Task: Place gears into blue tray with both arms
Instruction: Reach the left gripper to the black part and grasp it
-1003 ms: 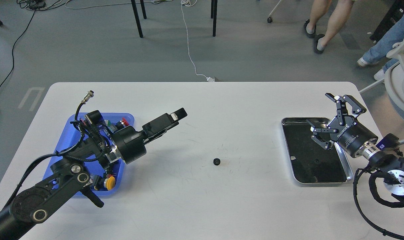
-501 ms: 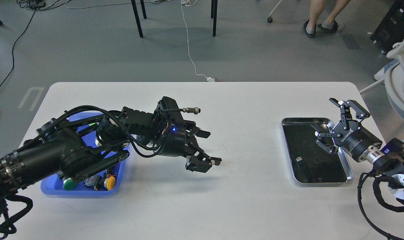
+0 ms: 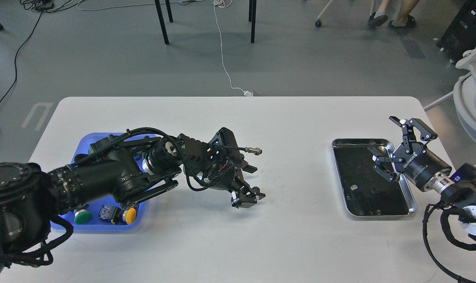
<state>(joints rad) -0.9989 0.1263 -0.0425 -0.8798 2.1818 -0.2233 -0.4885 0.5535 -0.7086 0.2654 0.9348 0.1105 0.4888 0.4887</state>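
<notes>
One small black gear (image 3: 255, 189) lies on the white table near its middle. My left gripper (image 3: 253, 181) is lowered over it, open, one finger on each side of the gear; the near finger almost touches it. The blue tray (image 3: 104, 228) sits at the left, largely hidden under my left arm, and holds push-buttons with green (image 3: 82, 216) and yellow (image 3: 130, 214) caps. No gear shows inside it. Far to the right, my right gripper (image 3: 382, 135) hangs open and empty above the right side of a silver tray.
The silver metal tray (image 3: 379, 215) with a black inside lies at the right, with small bits in it. A cable plug (image 3: 254, 150) sticks out from my left wrist. Chair legs, floor cables and a person's feet are beyond the table.
My left gripper has dropped and shifted slightly right, down around the gear, with its fingers closer together. The right gripper has barely moved. The person at the back has walked off to the right.
</notes>
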